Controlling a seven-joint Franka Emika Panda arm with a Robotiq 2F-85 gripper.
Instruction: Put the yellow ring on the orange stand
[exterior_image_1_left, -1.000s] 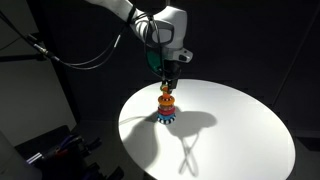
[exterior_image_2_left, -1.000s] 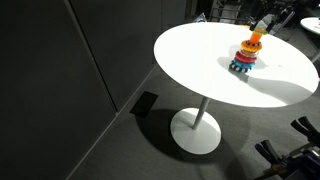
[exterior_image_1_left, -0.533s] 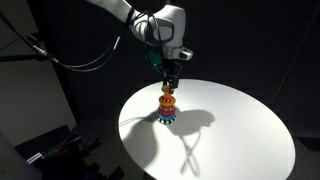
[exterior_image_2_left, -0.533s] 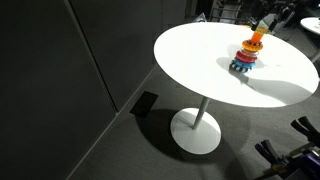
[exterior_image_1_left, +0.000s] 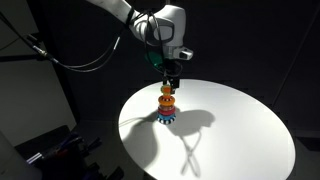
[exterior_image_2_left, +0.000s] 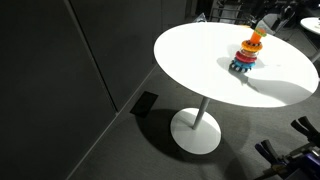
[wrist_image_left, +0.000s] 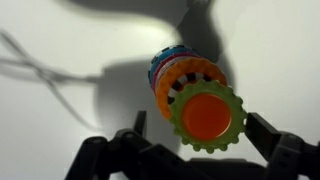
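The job looks all but finished. In the wrist view the yellow ring (wrist_image_left: 177, 112), a toothed, gear-shaped disc of yellow-green plastic, sits around the round cap of the orange stand (wrist_image_left: 207, 117) at the very top of the stack. It seems tilted, though from straight above I cannot tell how far down the peg it has dropped.

The pincer (wrist_image_left: 195, 120) hangs directly over the stack with its dark fingers (wrist_image_left: 268, 140) spread wide to either side of the ring, touching nothing and holding nothing. What is left, by my reckoning, is only to lift the arm clear.

Below the yellow ring the stack fans out slightly in the wrist view: an orange ring (wrist_image_left: 185, 82) with a black-and-white pattern around its inside, a thin pink layer, then a blue ring (wrist_image_left: 163, 62) at the bottom. All are smooth, matte moulded plastic, most with cog-like edges; the stand's cap is a plain glossy orange disc.

In both exterior views the stack (exterior_image_1_left: 167, 106) (exterior_image_2_left: 246, 55) stands upright on the table (exterior_image_1_left: 240, 130) (exterior_image_2_left: 190, 50), off centre and toward the edge on the arm's side. The table is round, white and bare-topped, smooth enough to catch hard shadows of the arm and cables, and rests on a single pedestal foot (exterior_image_2_left: 195, 130).
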